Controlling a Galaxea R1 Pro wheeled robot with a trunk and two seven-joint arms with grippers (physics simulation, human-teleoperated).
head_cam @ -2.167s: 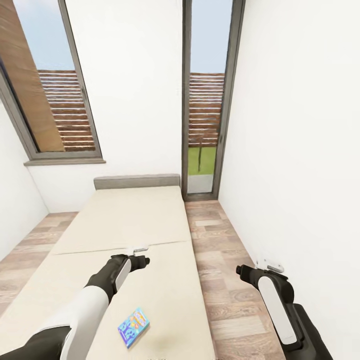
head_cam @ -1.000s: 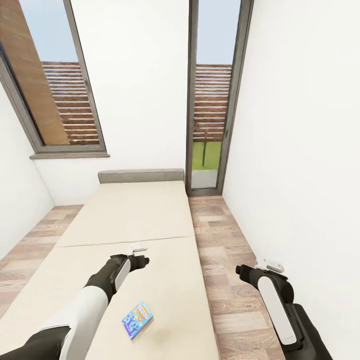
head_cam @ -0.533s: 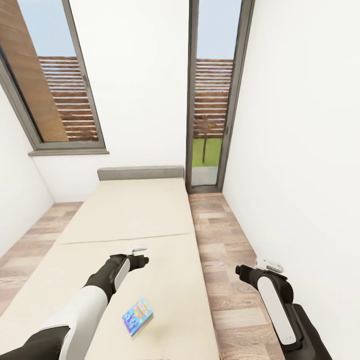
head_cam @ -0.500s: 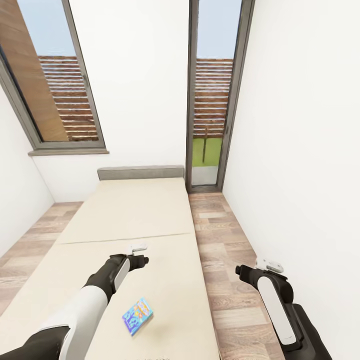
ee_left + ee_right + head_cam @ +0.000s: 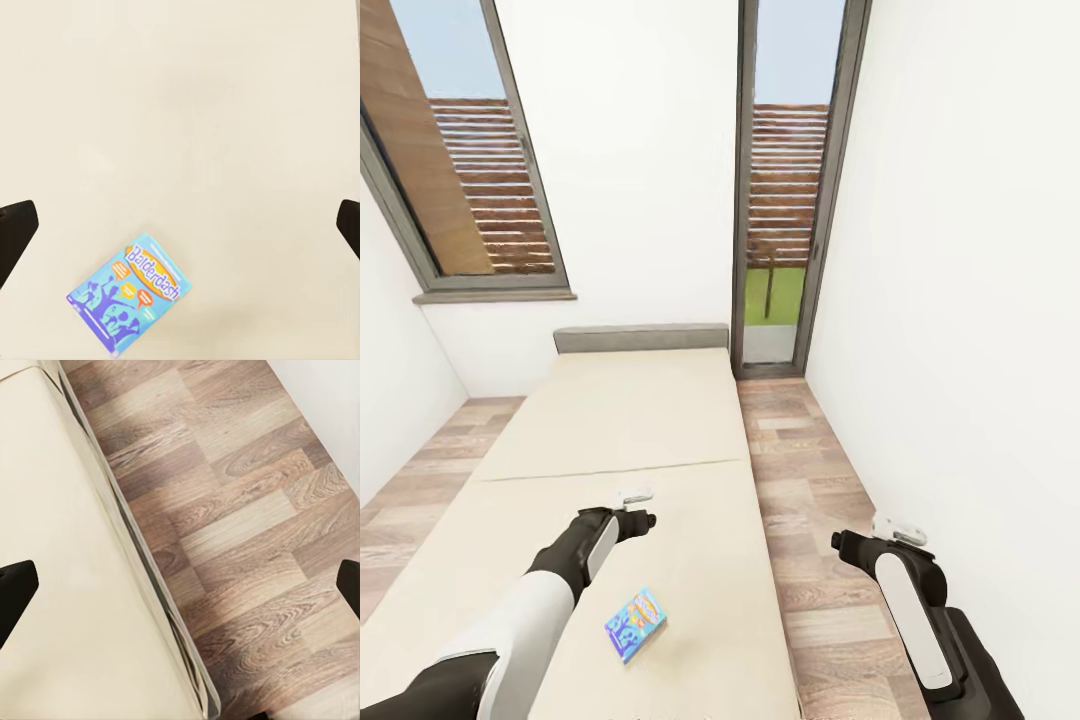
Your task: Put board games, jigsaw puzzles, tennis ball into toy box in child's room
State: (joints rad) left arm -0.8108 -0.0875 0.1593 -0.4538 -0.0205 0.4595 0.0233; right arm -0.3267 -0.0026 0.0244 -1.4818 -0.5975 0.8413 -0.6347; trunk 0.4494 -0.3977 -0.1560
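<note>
The left claw (image 5: pixel 637 495) hangs over the bare beige mattress of the bed (image 5: pixel 610 420), its black forearm reaching out from the white upper arm, and in the left wrist view its two dark fingertips (image 5: pixel 15 232) sit at opposite edges of the picture, spread wide with nothing between them but mattress. The one toy in sight, a small blue board game (image 5: pixel 635 625) with an orange title band reading "Balderdash", lies flat on the mattress nearer the robot than the left claw and slightly to that claw's left, clear of it and untouched; in the left wrist view the same box (image 5: pixel 127 292) lies below and between the spread fingertips, turned at an angle to them. The right claw (image 5: pixel 898 527) hovers over the wood-plank floor (image 5: pixel 810 480) in the strip between the bed's side and the white wall (image 5: pixel 960 300), well to the right of the game box. In the right wrist view its dark fingertips (image 5: pixel 16 589) also stand far apart, empty, with the mattress edge and grey-brown bed frame (image 5: pixel 135 562) running beneath them on one side and floor planks (image 5: pixel 255 517) on the other. Beyond both claws the mattress runs to a low grey headboard (image 5: pixel 640 337), with dark-framed windows (image 5: pixel 470 180) on the far wall.
</note>
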